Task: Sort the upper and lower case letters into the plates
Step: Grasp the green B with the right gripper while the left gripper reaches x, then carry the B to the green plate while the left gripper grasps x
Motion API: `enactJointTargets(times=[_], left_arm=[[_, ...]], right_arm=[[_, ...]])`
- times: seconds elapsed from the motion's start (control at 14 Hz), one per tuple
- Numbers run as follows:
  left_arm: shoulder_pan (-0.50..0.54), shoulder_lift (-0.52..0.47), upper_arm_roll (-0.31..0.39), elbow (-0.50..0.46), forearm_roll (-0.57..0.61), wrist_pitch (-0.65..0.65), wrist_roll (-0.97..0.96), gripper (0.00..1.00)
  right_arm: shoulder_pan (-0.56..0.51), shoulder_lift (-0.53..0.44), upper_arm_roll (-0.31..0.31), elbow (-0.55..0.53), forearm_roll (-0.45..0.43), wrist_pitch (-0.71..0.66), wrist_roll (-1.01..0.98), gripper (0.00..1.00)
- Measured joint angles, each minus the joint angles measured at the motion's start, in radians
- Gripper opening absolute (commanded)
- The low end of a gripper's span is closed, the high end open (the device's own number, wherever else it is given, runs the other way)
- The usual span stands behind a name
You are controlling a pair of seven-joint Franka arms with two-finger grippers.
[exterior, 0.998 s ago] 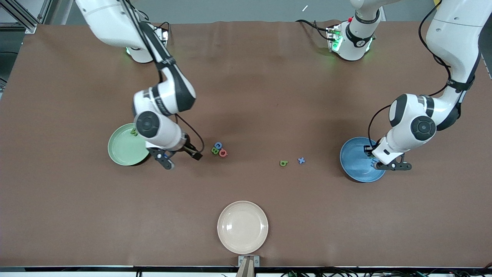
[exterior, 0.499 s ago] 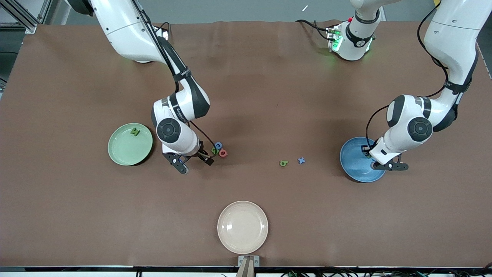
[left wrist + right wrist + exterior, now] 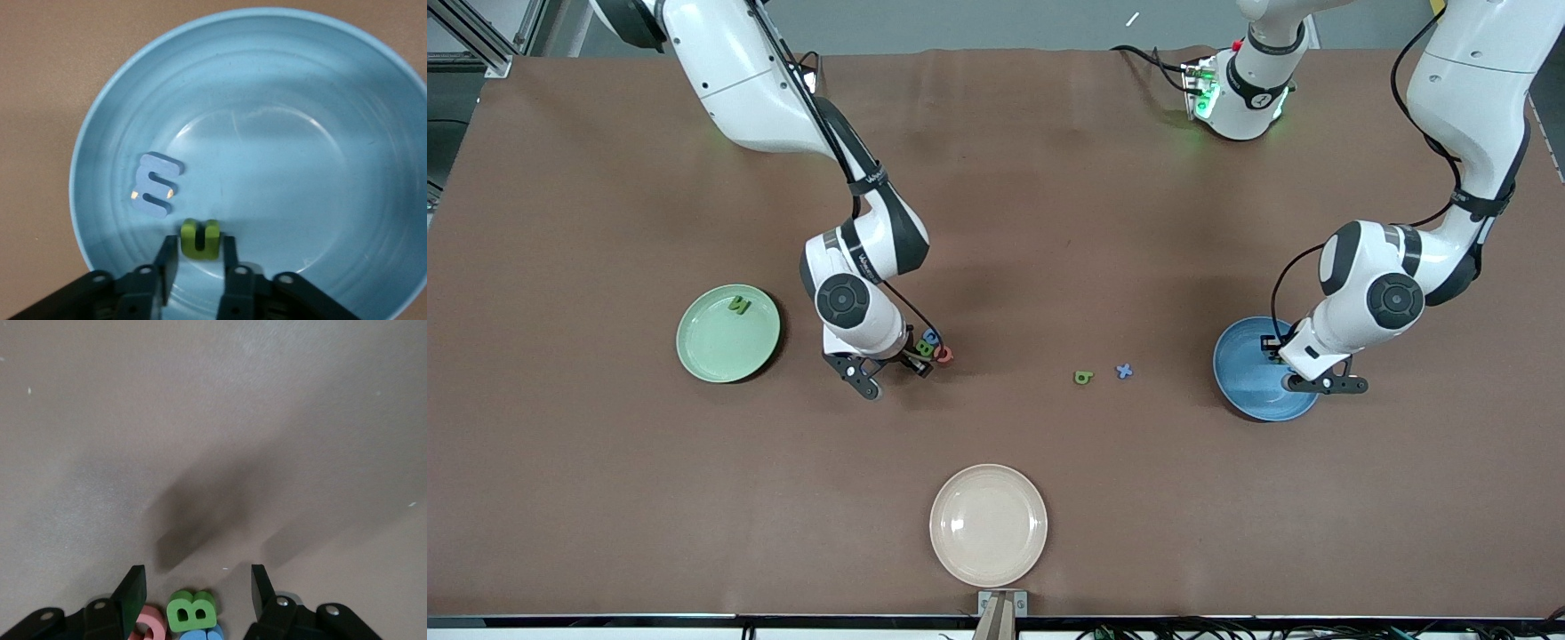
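My left gripper [image 3: 1319, 384] hangs low in the blue plate [image 3: 1249, 373]. Its fingers stand slightly open on either side of a green letter [image 3: 200, 238], with a thin gap on each side. A blue E-shaped letter [image 3: 158, 183] lies beside it in the blue plate [image 3: 300, 87]. My right gripper [image 3: 896, 377] is open over a tight cluster of letters. Its fingers straddle the green B [image 3: 192, 610], with a pink letter [image 3: 150, 628] and a blue letter [image 3: 200, 635] touching it. The mint green plate [image 3: 720, 351] holds one green letter [image 3: 738, 305].
A loose green letter [image 3: 1083, 377] and a blue x [image 3: 1124, 371] lie mid-table between the cluster and the blue plate. A cream plate [image 3: 988, 524] with nothing in it sits nearer the front camera.
My right arm swung from beside the green plate to over the letter cluster, and its jaws narrowed. The left gripper's jaws parted slightly off the green letter in the blue plate.
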Motion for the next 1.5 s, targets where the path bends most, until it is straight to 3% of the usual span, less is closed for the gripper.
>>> enactJointTargets(times=[0.29, 0.57, 0.71, 0.93, 1.07, 1.28, 1.5], left_arm=[[0.000, -0.032, -0.023, 0.033, 0.000, -0.068, -0.002, 1.00], [-0.011, -0.074, -0.144, 0.101, 0.000, -0.179, -0.176, 1.00], [-0.052, -0.069, -0.184, 0.126, 0.000, -0.183, -0.310, 1.00], [-0.168, -0.017, -0.187, 0.187, 0.000, -0.183, -0.497, 1.00], [-0.228, 0.046, -0.186, 0.242, 0.000, -0.183, -0.584, 1.00], [-0.274, 0.131, -0.184, 0.307, 0.000, -0.183, -0.657, 1.00], [-0.298, 0.187, -0.184, 0.343, 0.007, -0.182, -0.696, 0.99]], right_arm=[[0.015, 0.019, -0.003, 0.000, -0.002, 0.026, 0.000, 0.72], [0.025, 0.019, -0.004, 0.001, -0.002, 0.026, 0.000, 0.72], [0.038, 0.019, -0.004, 0.002, -0.002, 0.024, 0.000, 0.72], [0.057, 0.018, -0.009, -0.002, -0.002, 0.022, 0.001, 0.72], [0.060, 0.017, -0.012, -0.003, -0.002, 0.022, 0.001, 0.65], [0.060, 0.012, -0.012, -0.005, -0.002, 0.015, 0.001, 0.39], [0.060, 0.009, -0.013, -0.006, -0.002, 0.009, 0.001, 0.26]])
